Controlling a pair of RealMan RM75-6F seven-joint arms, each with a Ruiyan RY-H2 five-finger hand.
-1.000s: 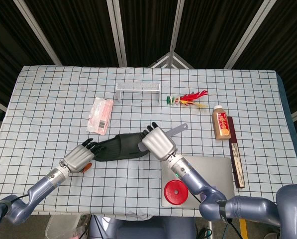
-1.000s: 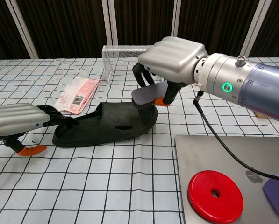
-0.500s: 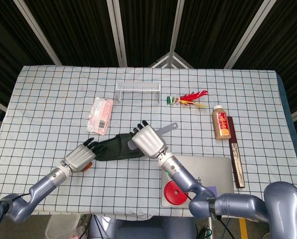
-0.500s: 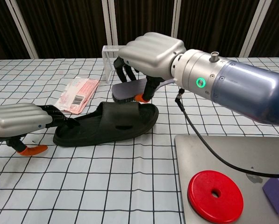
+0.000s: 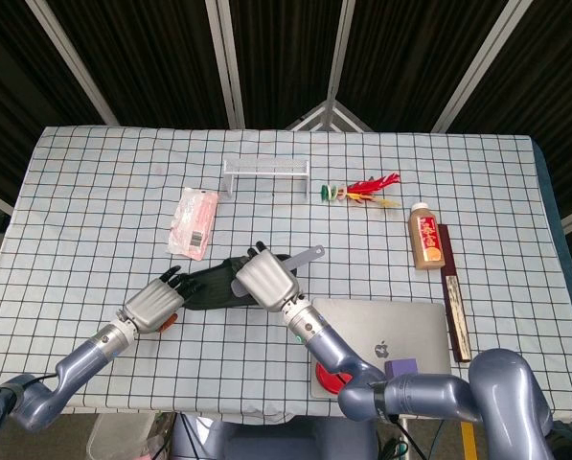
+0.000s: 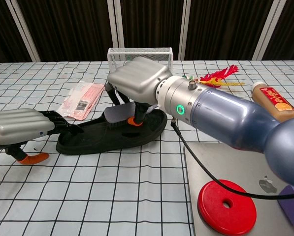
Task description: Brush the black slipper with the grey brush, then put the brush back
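You've got a pink packet [image 5: 194, 223] left, wire rack [image 5: 266, 172] far, bottle [image 5: 425, 237] right, laptop [image 5: 400, 331] w/ red disc [image 6: 227, 206] near.

Both arms blue-grey metallic w/ silver wrist cuffs. Right robot hand [image 6: 137, 81]: silver shell, dark fingers, orange thumb tip, green LED ring on wrist, black cable. Left robot hand [image 6: 19, 128]: same silver/black/orange.

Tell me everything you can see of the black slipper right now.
The black slipper is a matte slide sandal, rubbery-looking, with an open toe strap and a small slot in its side wall. It lies flat on the checked tablecloth, sole down, lengthwise between the two hands. The left hand touches one end with its dark fingertips. The right hand holds the grey brush down on the slipper's upper near its middle. In the head view the hands hide much of it.
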